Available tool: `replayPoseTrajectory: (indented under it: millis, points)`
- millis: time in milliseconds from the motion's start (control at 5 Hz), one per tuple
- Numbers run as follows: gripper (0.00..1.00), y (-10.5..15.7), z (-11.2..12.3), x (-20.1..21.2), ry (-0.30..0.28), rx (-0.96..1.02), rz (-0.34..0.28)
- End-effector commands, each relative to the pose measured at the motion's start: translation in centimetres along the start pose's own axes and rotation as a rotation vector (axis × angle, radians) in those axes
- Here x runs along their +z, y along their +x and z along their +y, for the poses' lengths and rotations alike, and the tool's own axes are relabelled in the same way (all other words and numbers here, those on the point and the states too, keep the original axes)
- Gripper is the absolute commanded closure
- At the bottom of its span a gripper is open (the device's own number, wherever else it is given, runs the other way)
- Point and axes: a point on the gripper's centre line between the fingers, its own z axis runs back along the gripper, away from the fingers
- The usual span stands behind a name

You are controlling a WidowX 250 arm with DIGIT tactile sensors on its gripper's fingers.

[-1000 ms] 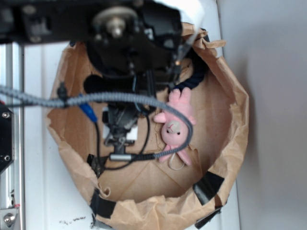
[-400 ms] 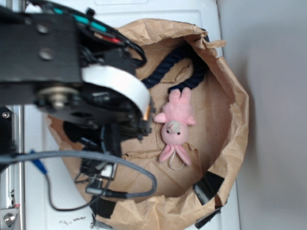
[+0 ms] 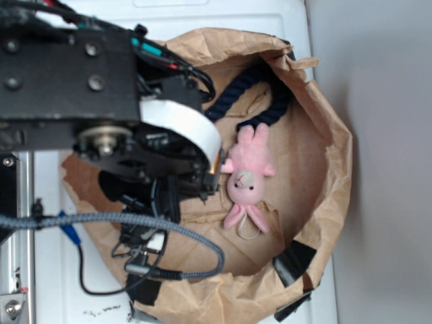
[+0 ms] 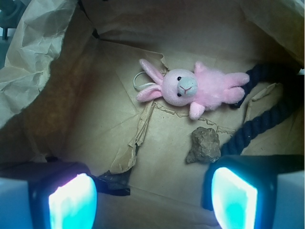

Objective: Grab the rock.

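Note:
In the wrist view the rock (image 4: 204,144), a small rough brown-grey lump, lies on the brown paper floor just below the pink plush bunny (image 4: 193,88) and beside the navy rope (image 4: 267,117). My gripper (image 4: 152,195) is open above the paper, its two glowing pads wide apart with nothing between them. The rock sits just ahead of the right pad (image 4: 233,198), not touching it. In the exterior view the black arm (image 3: 101,101) covers the spot where the rock lies, so the rock is hidden there. The bunny (image 3: 247,177) shows to the arm's right.
A crumpled brown paper bag (image 3: 331,169) with raised walls rings the whole work area. Navy rope (image 3: 260,91) curls along its far side. Black tape patches (image 3: 293,263) sit on the near rim. Torn paper flaps (image 4: 138,138) lie on the floor. A grey cable (image 3: 135,223) loops below the arm.
The arm has swung left and towards the camera, uncovering the rope and the bag's far side. Over the last half second it shifted slightly right and down.

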Motion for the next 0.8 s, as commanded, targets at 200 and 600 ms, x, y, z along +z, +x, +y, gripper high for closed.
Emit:
replayPoseTrajectory:
  millis: [200, 600]
  points:
    - [0.00, 0.2, 0.1, 0.7, 0.010, -0.015, -0.022]
    - [0.00, 1.8, 0.6, -2.0, 0.025, -0.005, 0.000]
